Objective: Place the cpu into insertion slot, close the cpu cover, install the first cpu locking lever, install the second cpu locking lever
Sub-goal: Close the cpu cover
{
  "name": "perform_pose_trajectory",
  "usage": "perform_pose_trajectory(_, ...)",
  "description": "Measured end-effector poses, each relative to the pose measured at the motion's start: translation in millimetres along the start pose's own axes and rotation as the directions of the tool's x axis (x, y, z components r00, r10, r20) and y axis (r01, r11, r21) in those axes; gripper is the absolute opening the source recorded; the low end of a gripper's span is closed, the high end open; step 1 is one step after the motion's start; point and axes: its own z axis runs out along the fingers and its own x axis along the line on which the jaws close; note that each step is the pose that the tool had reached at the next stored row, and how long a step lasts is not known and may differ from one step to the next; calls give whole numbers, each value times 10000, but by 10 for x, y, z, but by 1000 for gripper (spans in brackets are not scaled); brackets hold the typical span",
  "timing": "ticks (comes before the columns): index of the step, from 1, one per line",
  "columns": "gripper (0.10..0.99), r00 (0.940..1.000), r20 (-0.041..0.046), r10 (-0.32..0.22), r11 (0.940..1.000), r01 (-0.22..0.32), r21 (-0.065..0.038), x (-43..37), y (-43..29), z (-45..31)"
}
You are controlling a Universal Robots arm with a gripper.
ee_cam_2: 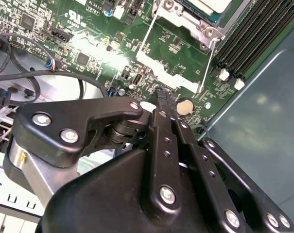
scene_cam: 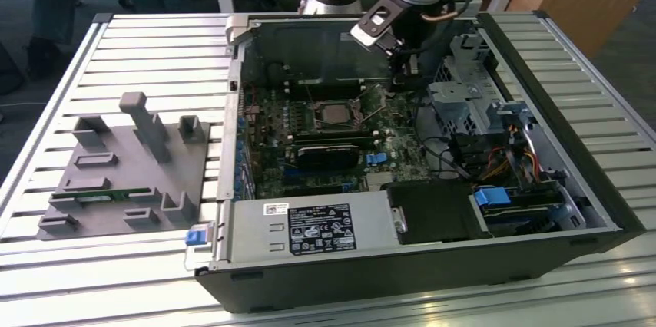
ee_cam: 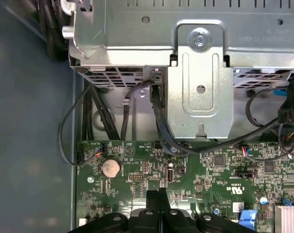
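An open computer case lies on a slatted table. On its green motherboard sits the insertion slot (scene_cam: 312,111), a square socket with a silvery rim. The cpu (scene_cam: 333,115) (ee_cam_2: 208,4) rests in it, its grey metal top showing. The silvery cpu cover (ee_cam_2: 183,18) frames the chip. Two thin wire levers (ee_cam_2: 148,36) (ee_cam_2: 208,60) run from the socket toward my fingertips, and a bright metal strip (ee_cam_2: 167,73) lies between their ends. Whether they are latched I cannot tell. My gripper (scene_cam: 402,81) (ee_cam_2: 164,97) (ee_cam: 159,193) hangs low over the board on the exterior view's right of the socket, shut with nothing between its fingers.
A black block (scene_cam: 328,150) sits below the socket, and a power supply (scene_cam: 307,231) stands at the case front. A metal drive cage (scene_cam: 462,97) (ee_cam: 200,82) with cables stands close beside the gripper. A coin battery (ee_cam: 110,168) and memory slots (ee_cam_2: 253,34) are nearby. A grey fixture (scene_cam: 123,166) lies outside the case.
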Motion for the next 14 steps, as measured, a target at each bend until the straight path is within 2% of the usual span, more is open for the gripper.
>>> perform_pose_trajectory(8, 106, 10000, 2, 2, 9999, -2, 136, 12, 16, 103)
perform_pose_trajectory(14, 106, 10000, 2, 1, 9999, -1, 140, 11, -18, 118)
